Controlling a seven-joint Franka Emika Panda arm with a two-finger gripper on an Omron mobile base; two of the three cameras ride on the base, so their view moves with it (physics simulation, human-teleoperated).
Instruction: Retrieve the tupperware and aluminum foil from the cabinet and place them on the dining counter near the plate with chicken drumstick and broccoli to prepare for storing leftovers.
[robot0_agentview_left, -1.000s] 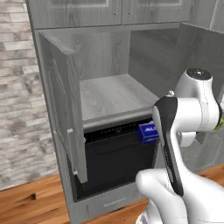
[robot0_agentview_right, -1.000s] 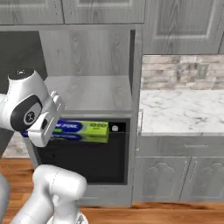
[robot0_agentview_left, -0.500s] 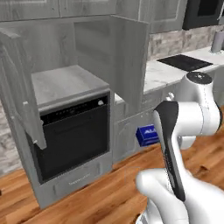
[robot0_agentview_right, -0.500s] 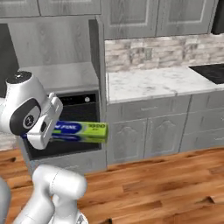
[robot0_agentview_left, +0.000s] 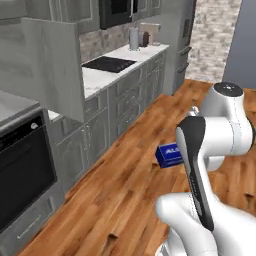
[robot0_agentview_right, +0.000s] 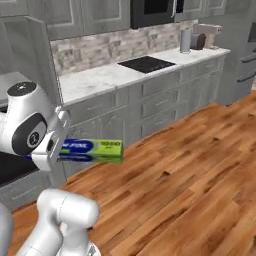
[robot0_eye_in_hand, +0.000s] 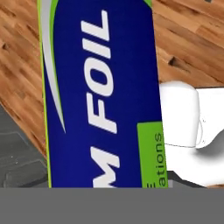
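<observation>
The tool (robot0_agentview_right: 60, 150) grips the aluminum foil (robot0_agentview_right: 92, 150), carried in the air above the wooden floor (robot0_agentview_right: 190, 165). Judging by this, the foil is out of the cabinet; delivery to the dining table remains.

The base has swung away from the open cabinet, so both base views have shifted wholesale. The wall oven (robot0_agentview_left: 22, 175), central a second ago, now sits at the left edge of the left base view. A long bench (robot0_agentview_right: 125, 75) with a black cooktop (robot0_agentview_right: 146, 63) has come into sight, and wooden floor (robot0_agentview_right: 190, 165) now lies beyond the aluminum foil (robot0_agentview_right: 92, 149) where the oven front was.
</observation>
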